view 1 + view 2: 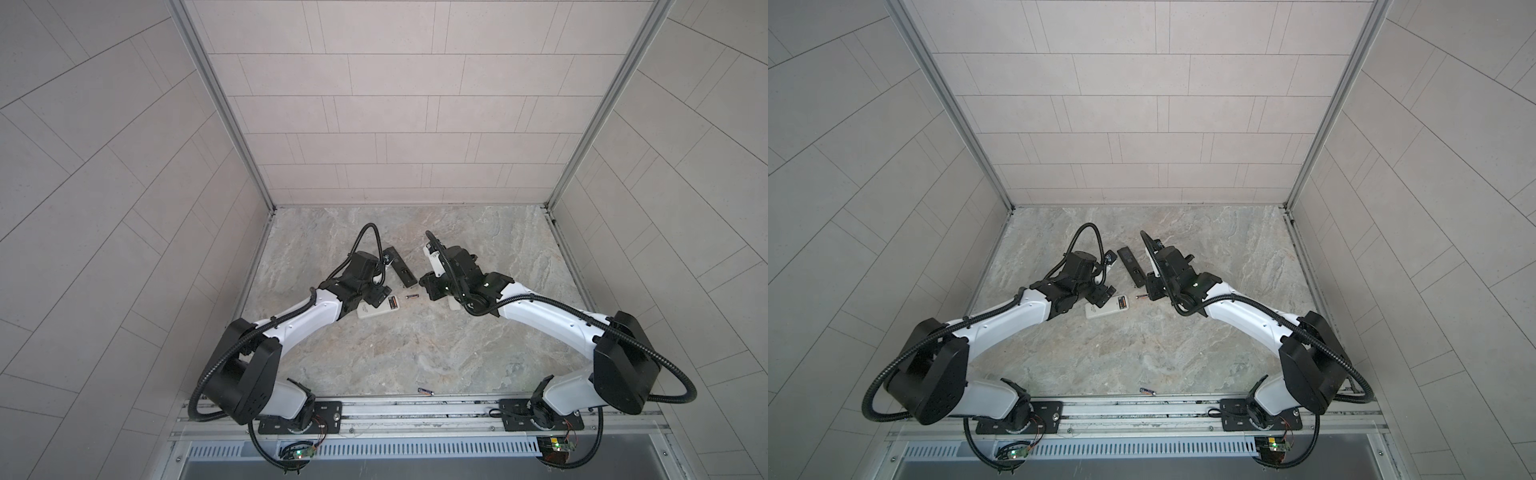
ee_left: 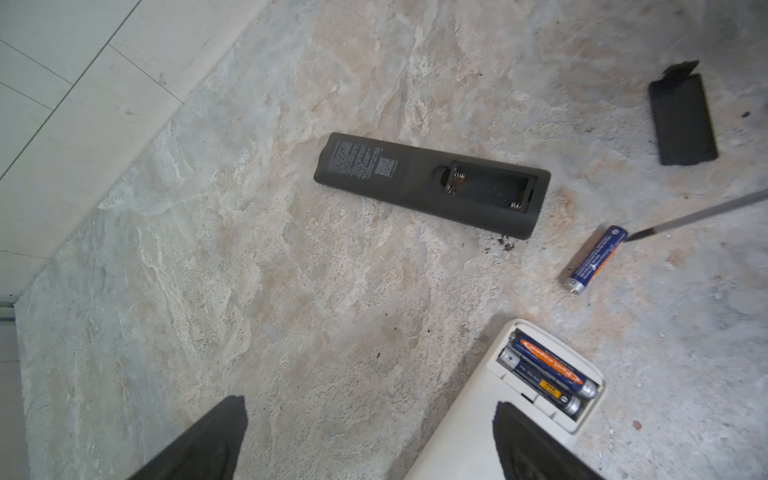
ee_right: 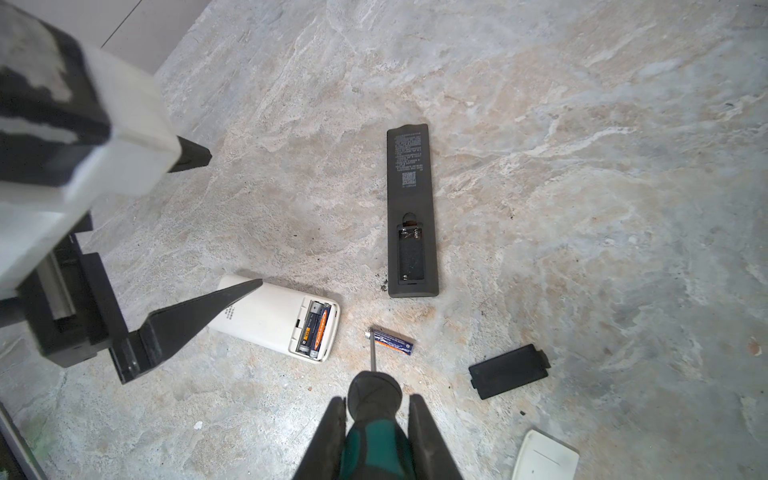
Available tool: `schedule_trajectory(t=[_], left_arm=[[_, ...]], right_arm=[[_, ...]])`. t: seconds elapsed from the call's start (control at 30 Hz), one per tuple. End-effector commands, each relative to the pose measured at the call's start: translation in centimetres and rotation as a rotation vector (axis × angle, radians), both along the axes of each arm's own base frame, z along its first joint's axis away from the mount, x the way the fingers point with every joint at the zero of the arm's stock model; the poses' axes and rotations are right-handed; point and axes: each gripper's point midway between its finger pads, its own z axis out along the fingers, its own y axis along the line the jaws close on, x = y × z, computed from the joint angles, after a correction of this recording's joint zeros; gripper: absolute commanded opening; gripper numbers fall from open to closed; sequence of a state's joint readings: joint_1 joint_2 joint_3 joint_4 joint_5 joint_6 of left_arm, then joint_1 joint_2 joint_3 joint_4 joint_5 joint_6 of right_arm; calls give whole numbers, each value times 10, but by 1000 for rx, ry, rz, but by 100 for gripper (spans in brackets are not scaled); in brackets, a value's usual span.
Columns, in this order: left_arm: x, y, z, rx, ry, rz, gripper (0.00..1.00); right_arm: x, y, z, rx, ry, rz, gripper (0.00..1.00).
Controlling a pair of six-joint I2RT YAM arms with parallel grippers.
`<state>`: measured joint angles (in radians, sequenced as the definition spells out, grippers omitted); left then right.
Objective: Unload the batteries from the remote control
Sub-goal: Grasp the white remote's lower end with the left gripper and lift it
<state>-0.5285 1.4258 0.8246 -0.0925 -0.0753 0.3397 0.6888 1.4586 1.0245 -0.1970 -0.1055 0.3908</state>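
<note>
left fingers (image 2: pixel 536 449) spread wide, hovering at the white remote (image 3: pixel 266 316), 1 finger over its plain end; i cannot tell if it touches. 2 batteries (image 3: pixel 316 328) sit side by side in its open bay. right fingers (image 3: pixel 430 440) pinch the green-handled screwdriver (image 3: pixel 376 415); its tip hovers above a loose battery (image 3: pixel 392 340) lying on the surface (image 3: pixel 582 208) between white remote and black remote (image 3: pixel 411 208). i see 1 stray battery (image 1: pixel 424 390) near the front rail (image 1: pixel 415 409). black cover (image 3: pixel 509 371) lies apart.
</note>
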Motion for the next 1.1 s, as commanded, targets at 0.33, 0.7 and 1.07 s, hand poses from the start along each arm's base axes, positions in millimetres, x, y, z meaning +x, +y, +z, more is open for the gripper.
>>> schedule_trajectory(t=[0.33,0.7,1.07], left_arm=[[-49,-24,-46,98,303,-370,98],[-46,-12,-72,97,369,-419,93],[-40,-13,-88,120,427,-491,87]], right_arm=[[-3,-3,10,-1,-12,18,14],[-5,-8,14,-4,-7,34,14],[-1,0,12,14,7,47,14]])
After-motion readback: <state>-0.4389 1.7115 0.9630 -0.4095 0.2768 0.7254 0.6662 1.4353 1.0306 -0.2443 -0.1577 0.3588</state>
